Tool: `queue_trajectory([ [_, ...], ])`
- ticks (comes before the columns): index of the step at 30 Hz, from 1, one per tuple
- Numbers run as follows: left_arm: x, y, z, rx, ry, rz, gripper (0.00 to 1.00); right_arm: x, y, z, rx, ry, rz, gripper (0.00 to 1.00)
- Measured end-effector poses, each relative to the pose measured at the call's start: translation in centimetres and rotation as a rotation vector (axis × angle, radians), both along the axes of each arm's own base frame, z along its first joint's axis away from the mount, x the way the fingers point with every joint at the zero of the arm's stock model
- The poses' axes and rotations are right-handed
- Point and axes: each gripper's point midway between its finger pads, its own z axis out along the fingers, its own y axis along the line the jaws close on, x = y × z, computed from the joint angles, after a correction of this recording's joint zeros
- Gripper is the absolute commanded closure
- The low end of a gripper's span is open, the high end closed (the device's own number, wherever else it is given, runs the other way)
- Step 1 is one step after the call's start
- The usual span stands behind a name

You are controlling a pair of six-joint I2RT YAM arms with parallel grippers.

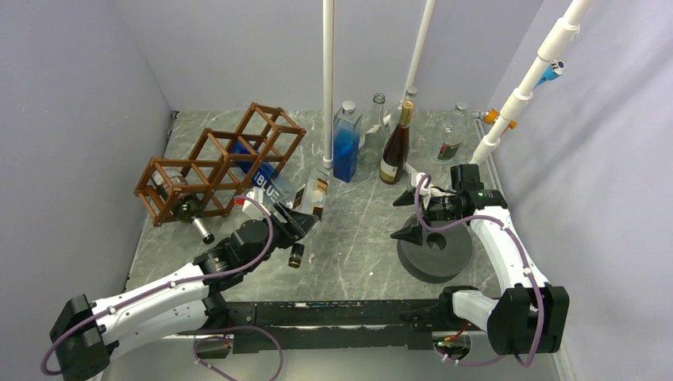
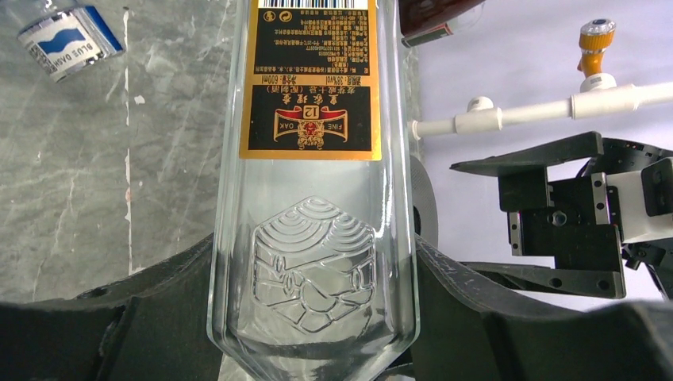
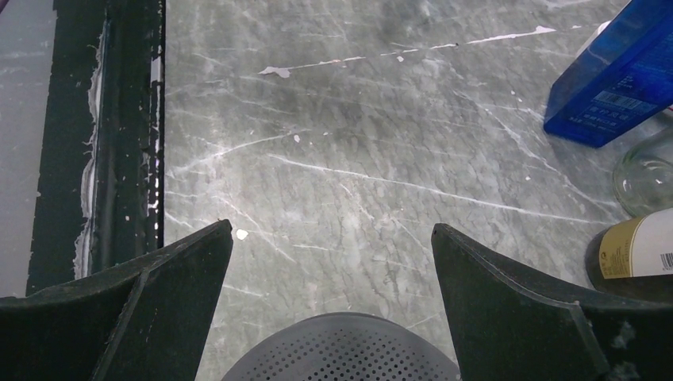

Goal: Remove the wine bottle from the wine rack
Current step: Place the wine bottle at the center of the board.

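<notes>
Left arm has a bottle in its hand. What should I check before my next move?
1. Grip: left hand shut on the clear glass bottle with black-and-gold label, a finger on each side: ok.
2. Held bottle out of the brown wooden stick rack: ok in the top view.
3. Clearance from the blue-labelled clear bottle jutting out of the rack: not ok, it lies close beside the left arm.
4. Held bottle lifted off the grey marble table: ok.
5. Right hand open, empty, above the grey perforated dish, apart from the left arm: ok.
</notes>
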Motion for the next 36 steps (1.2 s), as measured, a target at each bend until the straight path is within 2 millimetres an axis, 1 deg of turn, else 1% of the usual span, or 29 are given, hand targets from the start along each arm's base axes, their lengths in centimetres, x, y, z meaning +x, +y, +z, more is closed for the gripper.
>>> queue_trajectory([
  [6,-0.8,-0.4,-0.6,0.012,0.027,-0.049,1.0,0.0,-0.1,0.0,-0.004,-0.016,0.003,0.0],
  [14,-2.1,-1.1,-1.5,0.028,0.068,-0.125,1.0,-0.2,-0.2,0.6,-0.01,-0.069,0.008,0.0],
  [27,-3.7,-2.6,-2.9,0.036,0.132,-0.238,1.0,-0.3,-0.6,0.1,-0.037,-0.102,0.009,0.0],
  [36,-4.3,-3.5,-3.3,0.027,0.154,-0.287,1.0,-0.4,-0.6,0.0,-0.045,-0.117,0.014,0.0],
])
